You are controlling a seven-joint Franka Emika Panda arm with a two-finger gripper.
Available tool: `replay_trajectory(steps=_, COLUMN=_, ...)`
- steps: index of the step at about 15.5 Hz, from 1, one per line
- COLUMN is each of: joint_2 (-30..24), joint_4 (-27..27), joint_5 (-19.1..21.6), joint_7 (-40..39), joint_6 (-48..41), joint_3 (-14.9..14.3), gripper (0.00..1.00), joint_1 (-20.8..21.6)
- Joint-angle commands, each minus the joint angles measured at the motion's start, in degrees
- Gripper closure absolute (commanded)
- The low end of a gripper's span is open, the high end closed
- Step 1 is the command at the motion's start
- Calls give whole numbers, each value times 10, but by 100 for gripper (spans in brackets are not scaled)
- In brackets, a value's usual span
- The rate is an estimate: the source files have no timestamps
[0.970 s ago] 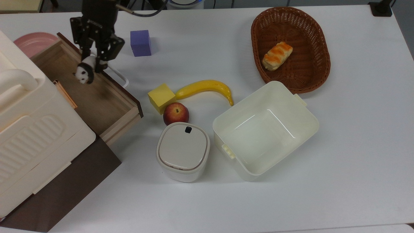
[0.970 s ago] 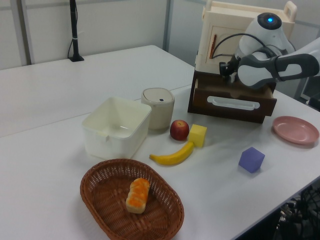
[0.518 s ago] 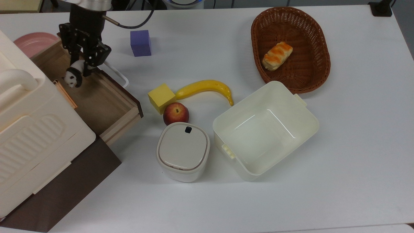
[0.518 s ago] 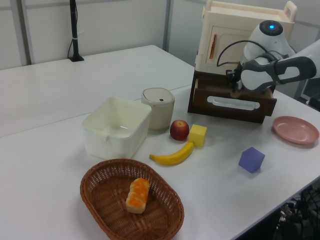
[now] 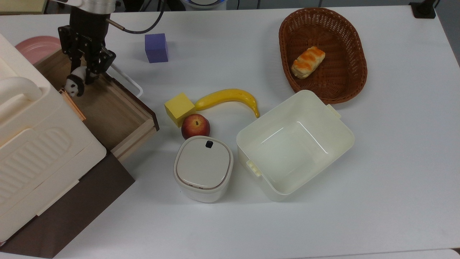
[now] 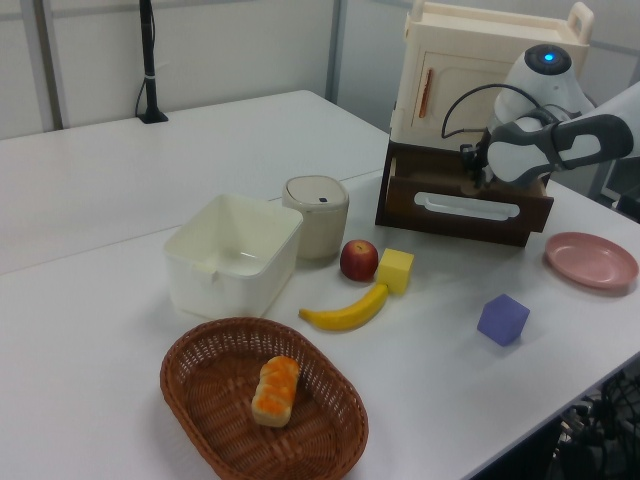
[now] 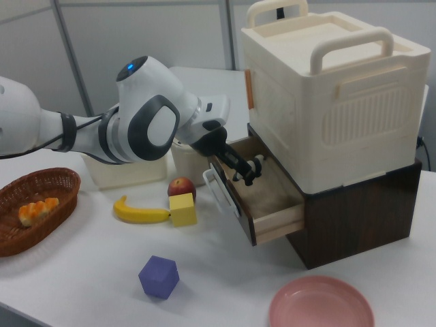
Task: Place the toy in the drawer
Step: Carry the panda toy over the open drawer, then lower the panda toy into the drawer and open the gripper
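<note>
We see the gripper [image 5: 79, 73], clamped on the toy [image 5: 73, 85], shifted toward the top view's left and slightly down since a second ago, from above the middle of the drawer [image 5: 118, 118] to its inner end beside the cream cabinet [image 5: 32, 136]. In the left view the arm sits farther to the left view's right and lower, and the toy now hangs close over the drawer's wooden floor.

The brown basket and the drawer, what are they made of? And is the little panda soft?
The brown basket looks like woven wicker: its walls show criss-cross strands. The drawer looks like pale, unfinished wood inside, matt with faint grain, and its front panel is dark brown. The panda, held in the pincer, looks fuzzy like plush, but I can't be sure.
</note>
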Motion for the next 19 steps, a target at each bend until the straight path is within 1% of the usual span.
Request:
replay_trajectory(steps=1, joint_2=22, joint_4=4, joint_5=17, joint_7=-27, joint_6=6, joint_3=-5, gripper=100, joint_1=-8)
replay_trajectory(steps=7, joint_2=32, joint_4=4, joint_5=17, joint_7=-28, joint_6=6, joint_3=-5, gripper=100, joint_1=-11)
replay_trajectory(steps=10, joint_2=32, joint_4=4, joint_5=17, joint_7=-27, joint_6=6, joint_3=-5, gripper=95, joint_1=-11)
replay_trajectory(steps=12, joint_2=33, joint_4=4, joint_5=17, joint_7=-27, joint_6=6, joint_3=-5, gripper=95, joint_1=-11)
replay_trajectory(steps=13, joint_2=32, joint_4=4, joint_5=17, joint_7=-27, joint_6=6, joint_3=-5, gripper=84, joint_1=-11)
replay_trajectory(steps=14, joint_2=33, joint_4=4, joint_5=17, joint_7=-27, joint_6=6, joint_3=-5, gripper=56, joint_1=-11)
replay_trajectory(steps=15, joint_2=33, joint_4=3, joint_5=16, joint_7=-29, joint_6=5, joint_3=-5, gripper=42, joint_1=-10)
replay_trajectory(steps=16, joint_2=34, joint_4=3, joint_5=16, joint_7=-23, joint_6=5, joint_3=-5, gripper=0, joint_1=-9)
replay_trajectory(steps=19, joint_2=34, joint_4=3, joint_5=16, joint_7=-25, joint_6=3, joint_3=-4, gripper=0, joint_1=-8)
